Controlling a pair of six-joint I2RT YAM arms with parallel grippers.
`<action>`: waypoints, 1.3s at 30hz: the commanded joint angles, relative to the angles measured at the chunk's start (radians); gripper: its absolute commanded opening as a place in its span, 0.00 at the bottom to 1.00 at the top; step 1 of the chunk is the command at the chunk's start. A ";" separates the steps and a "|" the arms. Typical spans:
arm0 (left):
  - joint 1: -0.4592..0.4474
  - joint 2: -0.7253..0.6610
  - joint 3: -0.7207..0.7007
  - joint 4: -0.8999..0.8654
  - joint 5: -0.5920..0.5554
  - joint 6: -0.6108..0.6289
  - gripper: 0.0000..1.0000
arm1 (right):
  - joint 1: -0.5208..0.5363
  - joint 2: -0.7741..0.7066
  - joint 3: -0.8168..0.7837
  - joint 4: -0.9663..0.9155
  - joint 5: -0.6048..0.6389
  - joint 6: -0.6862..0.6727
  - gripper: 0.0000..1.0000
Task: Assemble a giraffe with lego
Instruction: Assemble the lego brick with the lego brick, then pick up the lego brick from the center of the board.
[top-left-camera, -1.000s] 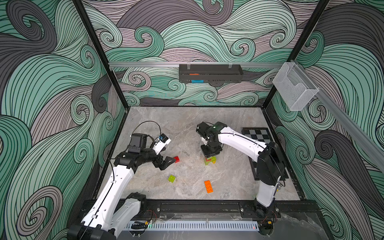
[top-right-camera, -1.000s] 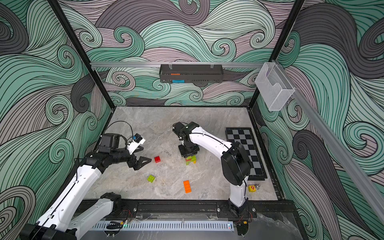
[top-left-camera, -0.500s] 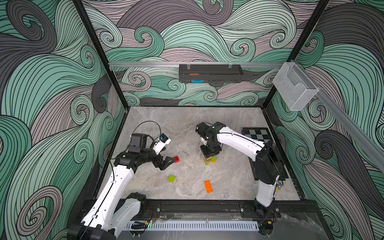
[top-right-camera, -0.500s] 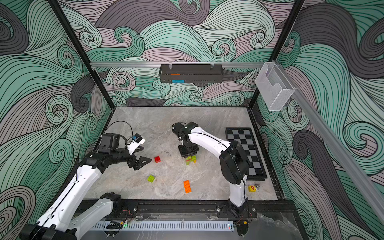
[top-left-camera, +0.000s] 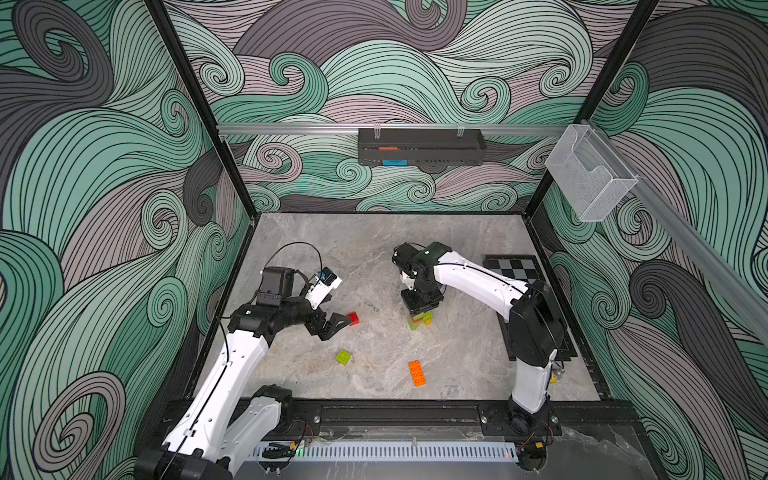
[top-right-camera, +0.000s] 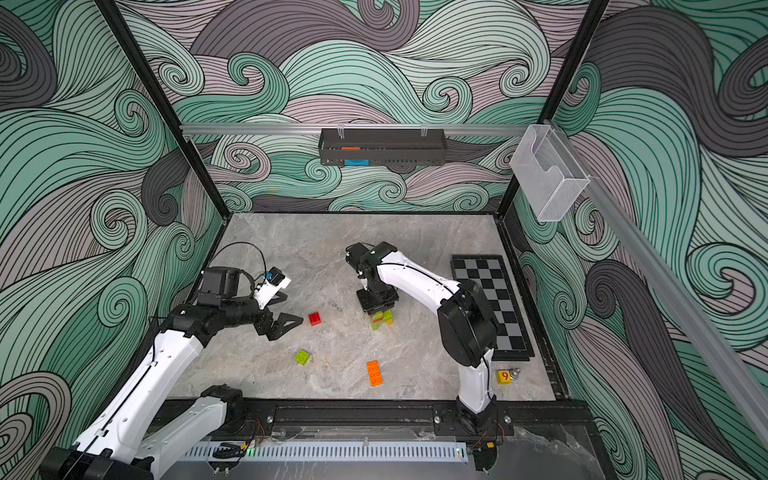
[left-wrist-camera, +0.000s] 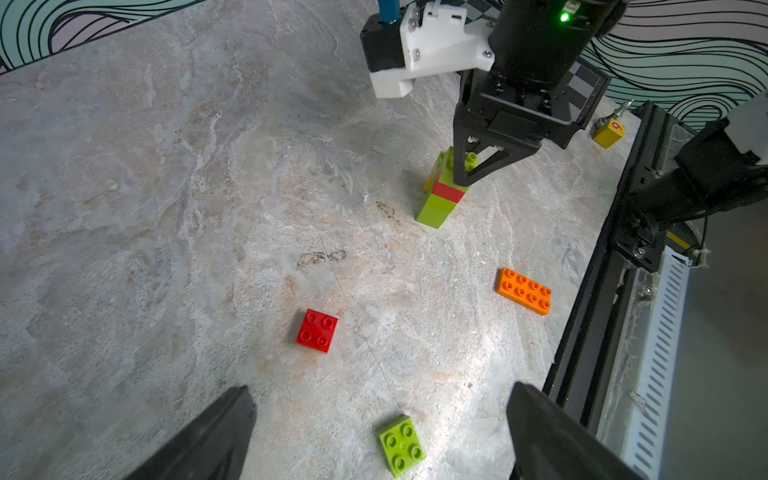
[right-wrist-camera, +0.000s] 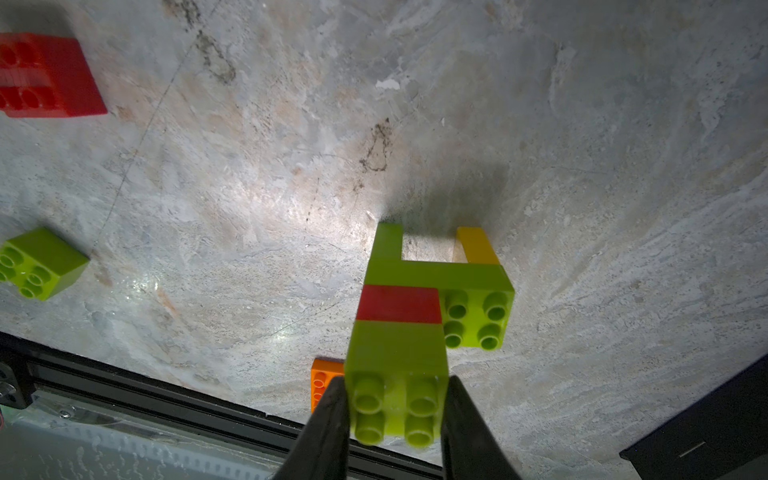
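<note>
The right hand (right-wrist-camera: 395, 405) points straight down and is clamped on the top lime brick of the giraffe (top-left-camera: 419, 321), one finger on each side wall. That leaves the studs clear, so the grip looks meant either to press that brick home or to steady the tall, narrow neck against tipping. I cannot tell which.

Below the held brick comes a red band, then the long lime body. It rests on a lime leg and a yellow leg, which stand on the surface (top-left-camera: 374, 249). The figure is upright, roughly mid-surface, with no head yet.

The red brick (left-wrist-camera: 316, 330) lies studs up on the left arm's side of the giraffe, well apart from it. Just beyond it is the left hand (left-wrist-camera: 380, 390), raised and empty, with its fingers spread wide toward that brick. It seems poised to fetch the next neck band.

A loose lime brick (left-wrist-camera: 401, 444) and the long orange brick (left-wrist-camera: 524, 291) lie between the giraffe and the front rail. They are probably the rest of the neck and the head.
</note>
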 joint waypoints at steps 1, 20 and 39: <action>-0.004 -0.007 0.004 -0.004 0.016 0.009 0.99 | -0.011 0.127 -0.090 0.022 0.048 -0.016 0.12; 0.005 -0.005 -0.004 0.019 -0.016 -0.008 0.99 | -0.003 -0.088 0.145 -0.101 0.048 -0.010 0.64; 0.020 -0.013 0.038 -0.008 -0.049 -0.015 0.99 | 0.226 0.250 0.496 0.020 0.097 0.077 0.87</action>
